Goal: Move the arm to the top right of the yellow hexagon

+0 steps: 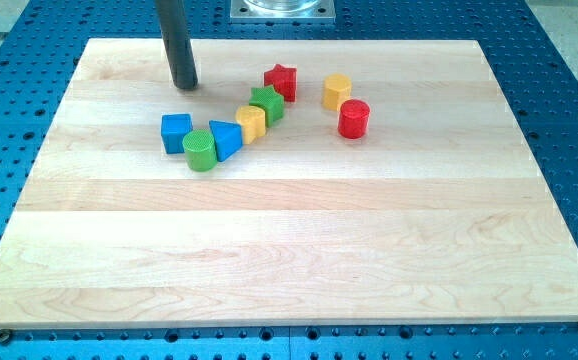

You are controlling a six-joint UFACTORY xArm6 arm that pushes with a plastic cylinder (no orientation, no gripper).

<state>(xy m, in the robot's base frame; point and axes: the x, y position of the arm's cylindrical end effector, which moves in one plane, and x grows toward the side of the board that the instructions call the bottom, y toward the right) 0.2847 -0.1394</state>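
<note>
Barely begun, by the look of it. No claw fitted, only my tip (pixel 184 86), upper left of frame on the desk (pixel 299 250). Yellow hexagon (pixel 336 91) upper centre-right, beside red cylinder (pixel 354 119). Far from its top-right; whole crossing left.

The rod (pixel 179 45) is cut off by the frame's top edge, as is the metal mount (pixel 282 9) at top centre. The green cylinder (pixel 200 150) hides part of the blue triangle (pixel 228 138). The green star (pixel 267 102) overlaps the red star's (pixel 283 80) lower corner.
</note>
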